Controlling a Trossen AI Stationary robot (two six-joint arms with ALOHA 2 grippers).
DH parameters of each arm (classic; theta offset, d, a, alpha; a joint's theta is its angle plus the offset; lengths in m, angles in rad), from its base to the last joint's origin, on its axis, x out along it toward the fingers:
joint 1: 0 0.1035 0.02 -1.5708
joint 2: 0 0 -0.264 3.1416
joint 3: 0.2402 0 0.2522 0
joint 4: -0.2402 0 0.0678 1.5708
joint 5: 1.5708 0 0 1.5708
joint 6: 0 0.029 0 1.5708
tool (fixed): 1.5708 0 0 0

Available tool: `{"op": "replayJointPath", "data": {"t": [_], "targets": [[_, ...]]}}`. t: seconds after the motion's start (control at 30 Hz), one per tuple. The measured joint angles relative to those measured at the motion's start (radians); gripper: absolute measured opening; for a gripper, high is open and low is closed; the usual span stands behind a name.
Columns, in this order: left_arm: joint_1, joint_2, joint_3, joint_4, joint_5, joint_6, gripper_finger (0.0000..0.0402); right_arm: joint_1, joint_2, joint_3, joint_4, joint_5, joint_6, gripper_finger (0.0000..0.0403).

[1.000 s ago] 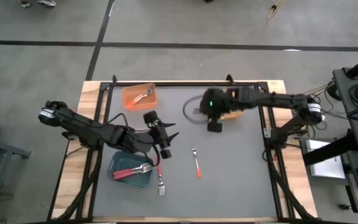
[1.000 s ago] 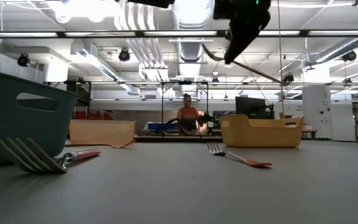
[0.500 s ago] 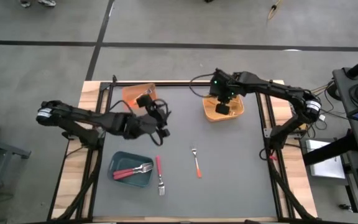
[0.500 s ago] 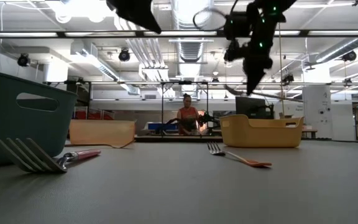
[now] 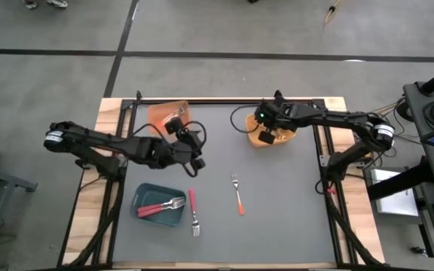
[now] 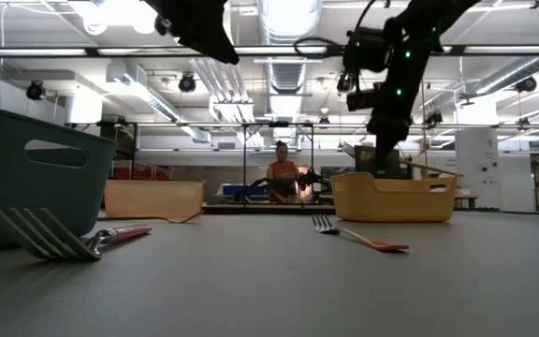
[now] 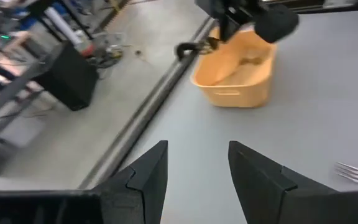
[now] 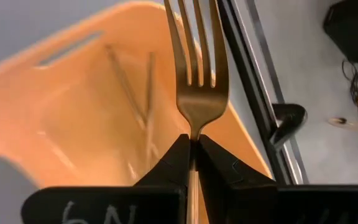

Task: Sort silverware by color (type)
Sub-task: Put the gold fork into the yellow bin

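High view, from the left: the left gripper (image 5: 196, 154) hung over the grey mat (image 5: 277, 211) between the orange bin (image 5: 169, 114) and the teal bin (image 5: 159, 205), its fingers (image 7: 146, 173) spread apart with nothing between them. The orange bin sat at the mat's far left corner, partly covered by that arm's wrist and cable. The teal bin lay near the front left and held two red-handled forks (image 5: 160, 206). Just beside its right wall a third red-handled fork (image 5: 193, 211) lay flat on the mat, tines toward the front edge. Near the middle an orange-handled fork (image 5: 238, 195) lay alone, well apart from every bin.

At the far right, the right gripper (image 5: 265, 134) hovered above the yellow-orange bin (image 5: 280, 138), clenched on the handle of a gold fork (image 8: 197, 68) whose tines pointed away from the wrist. Under it, in the bin, two more gold pieces (image 8: 132, 84) lay crossed — too blurred to say more.

From table height the teal bin's wall (image 6: 26, 173) filled the left edge, and the red-handled fork's tines stood up just in front of it. A person (image 6: 283, 178) sat in the room beyond the table.
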Motion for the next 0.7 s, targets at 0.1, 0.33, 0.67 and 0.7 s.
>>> {"op": "replayJointPath", "data": {"t": [0.1,0.33,0.67,0.7], "targets": [[-0.035,0.0,-0.02,0.007,0.025,-0.036,0.015,0.04,-0.04,0.017,-0.01,0.014,0.025,0.0012],[-0.136,0.001,-0.042,0.012,0.043,-0.169,0.015,0.168,-0.184,0.018,0.03,0.035,0.114,0.0012],[-0.19,0.001,-0.042,0.055,0.041,-0.237,0.015,0.359,-0.274,-0.084,0.35,0.044,0.177,0.0012],[-0.19,0.001,-0.042,0.057,0.041,-0.237,0.015,0.372,-0.273,-0.093,0.371,0.062,0.182,0.0012]]}}
